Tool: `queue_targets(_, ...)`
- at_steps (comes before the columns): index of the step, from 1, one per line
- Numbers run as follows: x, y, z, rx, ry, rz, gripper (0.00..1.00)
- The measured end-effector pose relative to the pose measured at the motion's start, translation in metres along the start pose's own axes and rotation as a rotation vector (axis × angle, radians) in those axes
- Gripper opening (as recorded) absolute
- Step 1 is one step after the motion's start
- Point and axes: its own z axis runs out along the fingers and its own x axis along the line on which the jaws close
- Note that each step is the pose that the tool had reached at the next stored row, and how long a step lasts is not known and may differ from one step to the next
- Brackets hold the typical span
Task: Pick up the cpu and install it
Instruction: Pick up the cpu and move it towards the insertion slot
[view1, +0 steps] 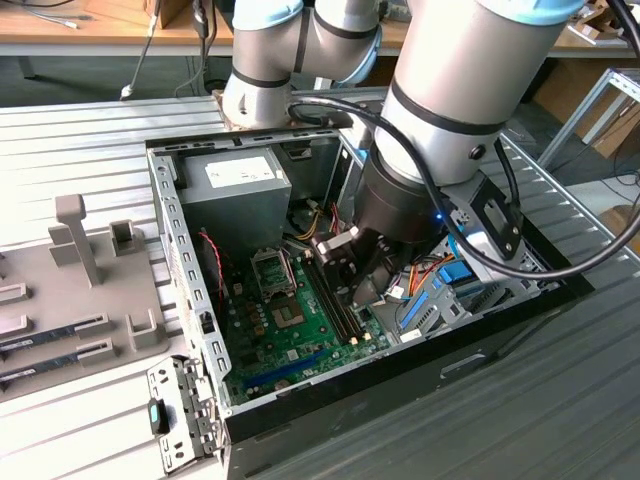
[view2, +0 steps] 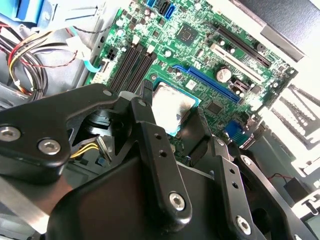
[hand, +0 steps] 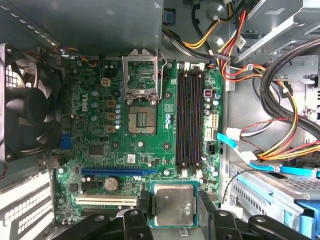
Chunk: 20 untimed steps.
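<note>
First wrist view shows the fingers (hand: 206, 205) clamped on the cpu (hand: 173, 205) over the motherboard (hand: 145, 151), apart from the socket (hand: 140, 120).

The exterior view stands off my arm (view1: 450, 80), high and to one side of the slatted table (view1: 80, 130). It looks down at a slant into the open computer case (view1: 190, 260) from middling range, and my arm reaches in over the case's far edge.

The first wrist view faces straight down onto the motherboard (hand: 100, 125) from close by. It takes in most of the board past my gripper (hand: 174, 200) and the cpu (hand: 174, 206) it clasps.

The second wrist view sits nearer, just behind my gripper, and looks slantwise across the same board.

Both wrist views share the cpu, the memory slots (hand: 189, 115) and the blue expansion slot (hand: 120, 171). All three views share the motherboard.
</note>
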Motion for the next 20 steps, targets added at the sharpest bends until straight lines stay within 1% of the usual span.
queue_targets(5,0.0001,-0.0022,0.0009,0.0000,0.0000,0.000,0.47)
queue_targets(20,0.0003,-0.0115,0.0049,0.0001,0.0000,0.000,0.47)
